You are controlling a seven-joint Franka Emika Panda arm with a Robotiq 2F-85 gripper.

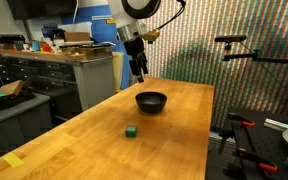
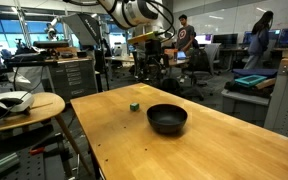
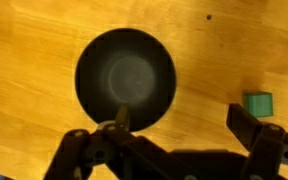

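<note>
A black bowl (image 1: 151, 101) (image 2: 167, 119) sits on the wooden table (image 1: 104, 135) (image 2: 214, 145), and it looks empty in the wrist view (image 3: 125, 78). A small green cube (image 1: 131, 131) (image 2: 135, 106) (image 3: 258, 103) lies on the wood a short way from it. My gripper (image 1: 140, 74) (image 2: 151, 62) (image 3: 182, 118) hangs well above the table, over the bowl's near edge. Its jaws stand open with nothing between them. One fingertip (image 3: 121, 119) overlaps the bowl's rim in the wrist view, the other (image 3: 246, 120) lies close to the cube.
A workbench with drawers and clutter (image 1: 69, 60) stands beyond the table. A round side table (image 2: 22, 105) holds a white object. A tripod arm (image 1: 246, 50) stands at the table's far side. A yellow tape patch (image 1: 12, 160) marks one table corner. People stand among desks (image 2: 187, 40) in the background.
</note>
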